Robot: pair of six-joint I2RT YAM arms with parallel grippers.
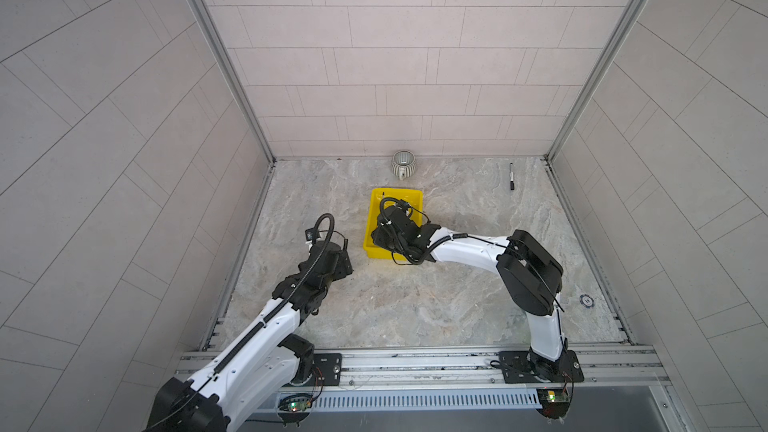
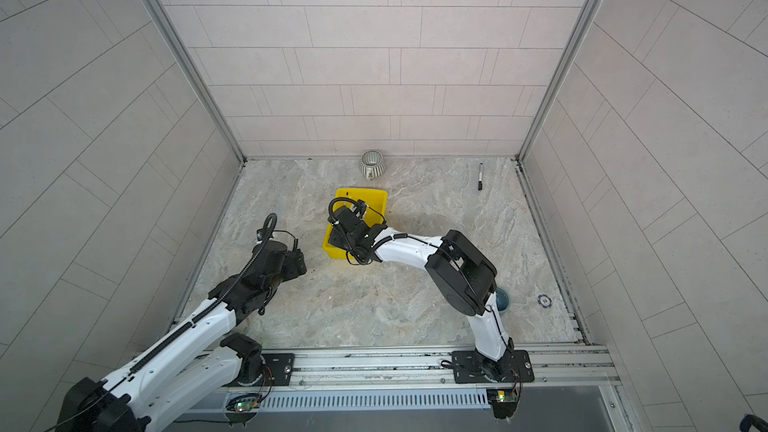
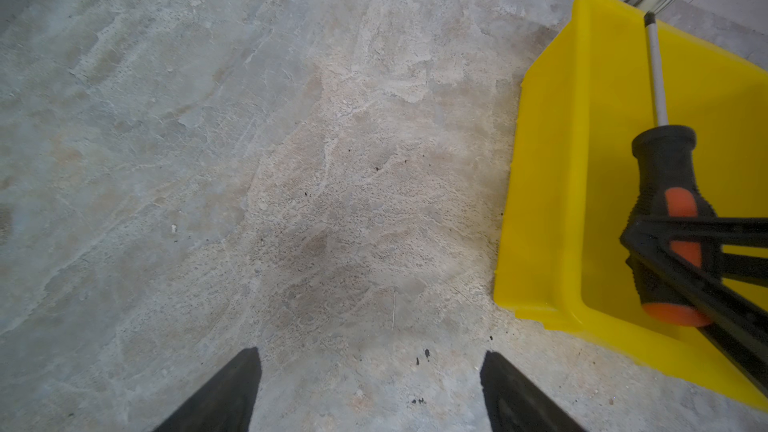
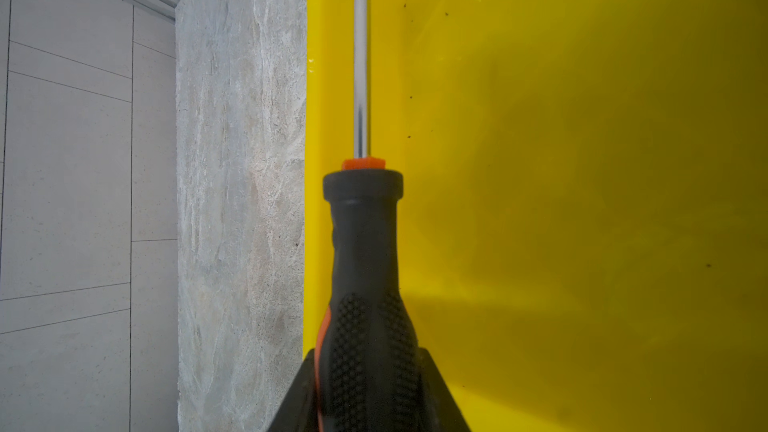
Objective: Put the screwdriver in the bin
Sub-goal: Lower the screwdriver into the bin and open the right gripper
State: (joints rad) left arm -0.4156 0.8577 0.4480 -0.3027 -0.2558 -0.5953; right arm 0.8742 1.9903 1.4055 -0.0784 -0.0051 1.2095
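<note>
My right gripper [image 4: 368, 367] pinches the screwdriver [image 3: 665, 184] by its handle over the bin [image 1: 395, 192], close to the bin wall on the left arm's side. The tool's long axis runs along the bin's long side, with the shaft tip toward the far rim and the mug [image 1: 403, 164] just beyond it, and the orange end toward the near end. I cannot tell whether it touches the bin floor. My left gripper [image 3: 370, 353] is spread over the table [image 3: 291, 160] left of the bin. A marker [image 1: 510, 176] lies well right of the bin. Both top views hide the screwdriver under my right wrist; the wrist views show it.
</note>
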